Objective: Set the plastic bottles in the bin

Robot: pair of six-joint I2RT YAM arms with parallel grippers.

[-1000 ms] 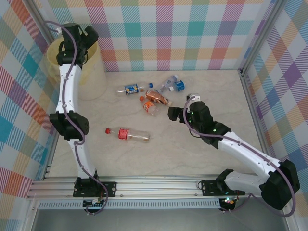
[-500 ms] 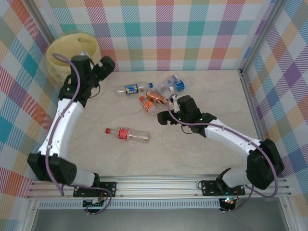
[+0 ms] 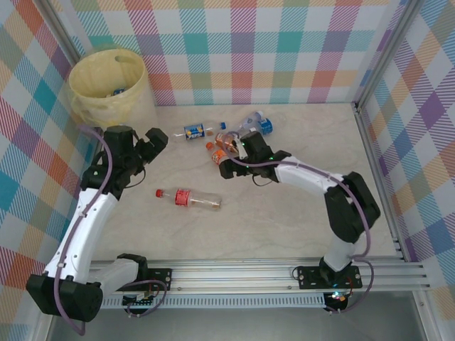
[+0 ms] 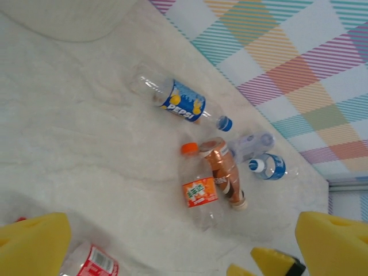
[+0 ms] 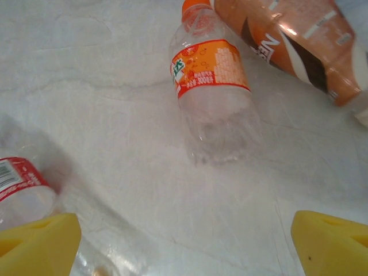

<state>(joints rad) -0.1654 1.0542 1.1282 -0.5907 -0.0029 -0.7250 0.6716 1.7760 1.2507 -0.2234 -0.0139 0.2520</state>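
Over the last second the left arm had swung off the bin [image 3: 106, 82] and come down toward the counter [image 3: 298, 220]. The left gripper [image 3: 156, 138] now hung just beside the bin, on its bottle side, with its pads spread wide and nothing between them. The bin's rim, covered by that arm a second earlier, stood open again. That read as a delivery finished and the arm turning back for more.

Meanwhile the right arm had stretched in from the side of the counter farthest from the bin. The right gripper [image 3: 229, 165] had arrived at the cluster of bottles, over the orange-label bottle [image 5: 213, 98]. Its pads were spread too, and in the right wrist view the bottle lay ahead of them, untouched and not yet between them. The brown bottle [image 5: 299, 40] lay just beside that bottle's capped end.

Six bottles lay on the counter, none of them held. The Pepsi bottle [image 3: 195, 131] was the nearest to the bin. The orange-label and brown bottles lay farther from it, and the blue-capped bottle [image 3: 259, 126] was the farthest. The red-label bottle [image 3: 188, 199] lay alone, well apart from the bin toward the arms' bases.

The task looked only part done. The right gripper seemed closest to a pick, likely the orange-label bottle. The empty left gripper was well placed for the Pepsi or the red-label bottle.
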